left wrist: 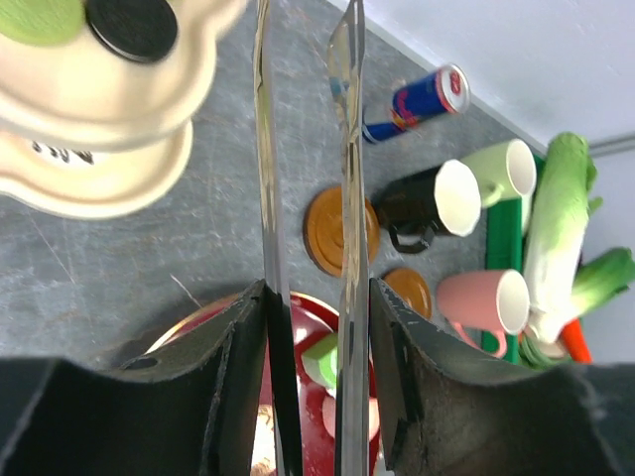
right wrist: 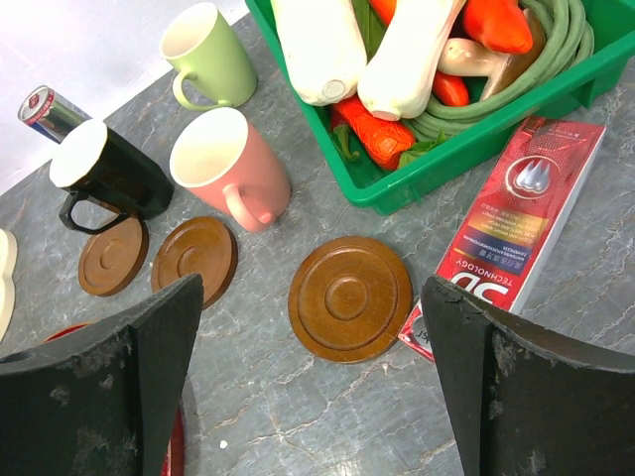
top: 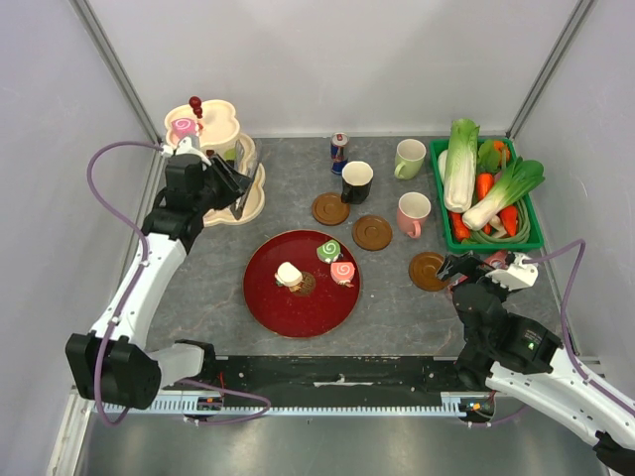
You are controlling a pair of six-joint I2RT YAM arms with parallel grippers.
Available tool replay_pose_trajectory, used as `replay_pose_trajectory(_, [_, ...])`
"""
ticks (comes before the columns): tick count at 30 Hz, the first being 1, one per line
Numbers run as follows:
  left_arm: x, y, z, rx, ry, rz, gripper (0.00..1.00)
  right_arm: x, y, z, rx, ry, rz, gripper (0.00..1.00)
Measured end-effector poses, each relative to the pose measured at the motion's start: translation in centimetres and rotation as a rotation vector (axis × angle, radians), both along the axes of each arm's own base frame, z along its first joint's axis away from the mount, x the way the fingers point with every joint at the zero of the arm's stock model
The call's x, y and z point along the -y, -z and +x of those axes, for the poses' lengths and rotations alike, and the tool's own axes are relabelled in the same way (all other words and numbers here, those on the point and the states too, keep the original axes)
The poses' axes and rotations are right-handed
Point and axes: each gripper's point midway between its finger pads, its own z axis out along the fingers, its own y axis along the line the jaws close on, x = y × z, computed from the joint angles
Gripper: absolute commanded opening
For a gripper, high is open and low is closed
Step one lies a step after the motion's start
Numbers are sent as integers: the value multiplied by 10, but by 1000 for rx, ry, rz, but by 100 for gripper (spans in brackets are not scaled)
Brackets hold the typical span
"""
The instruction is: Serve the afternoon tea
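Over at the far left corner of the surface, the left claw (left wrist: 316, 297) is clenched on a pair of clear tongs (left wrist: 270, 149). Their blades reach out past the cream tiered stand (top: 223, 124), which carries a pink swirl roll (top: 184, 126) on its top level. Toward the middle, nearer the front edge, a red plate (top: 288, 312) holds three pastries: a green swirl roll (top: 328, 250), another pink roll (top: 342, 271) and a white-topped piece (top: 289, 275). Behind the plate stand the black mug (top: 355, 180), pale green mug (top: 409, 158) and pink mug (top: 413, 212), each beside rather than on the three brown coasters (top: 372, 232) lying close by. Near the right edge the right claw (right wrist: 313, 288) hangs spread wide, grasping nothing, above the nearest coaster. It is just beside a red packet (right wrist: 526, 198) and the green crate (right wrist: 466, 159) of vegetables.
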Motion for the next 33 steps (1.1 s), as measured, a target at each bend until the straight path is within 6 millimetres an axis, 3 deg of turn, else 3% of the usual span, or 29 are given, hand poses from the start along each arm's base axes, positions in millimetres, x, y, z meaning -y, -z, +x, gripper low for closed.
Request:
replay_pose_trajectory(17, [64,2,-82,-40,361,-195,51,0,-1,0,4,1,7,98])
replay_pose_trajectory(23, [103,32,-122,-161,510,-188,51,1,-2,-1,12,0,17,98])
replay_pose_trajectory(33, [94,92,-158,-335,474,-195,51,2,-2,-2,17,-1,24,98])
